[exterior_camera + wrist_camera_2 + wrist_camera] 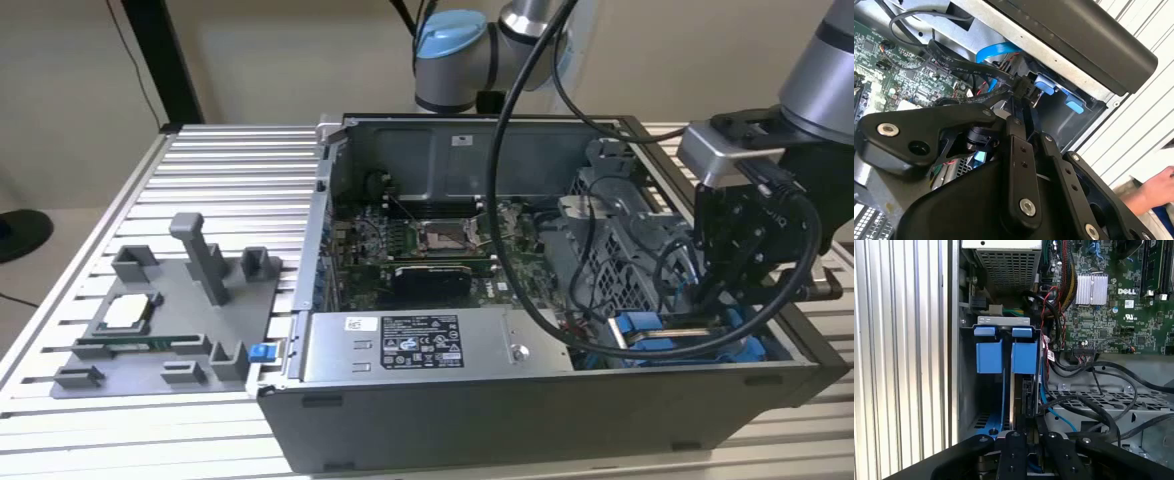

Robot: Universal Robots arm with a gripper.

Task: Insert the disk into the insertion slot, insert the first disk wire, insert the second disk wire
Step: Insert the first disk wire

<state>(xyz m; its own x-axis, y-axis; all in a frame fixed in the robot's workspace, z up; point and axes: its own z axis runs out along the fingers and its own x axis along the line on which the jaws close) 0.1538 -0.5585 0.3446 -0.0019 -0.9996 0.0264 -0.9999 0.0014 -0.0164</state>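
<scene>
1 gripper (1021,102), fingers (1015,131) clamped on 1 black disk wire (1025,91), near 2 blue tabs (1024,356).

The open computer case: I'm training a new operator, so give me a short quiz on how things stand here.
1. True or false: the computer case is open, with its motherboard showing.
2. In the exterior view, where is the gripper? A. high above the case; B. down inside the case at the insertion slot; C. outside the case.
3. Fill in: the insertion slot's plastic tabs are coloured ____.
Key: 1 true; 2 B; 3 blue.
</scene>
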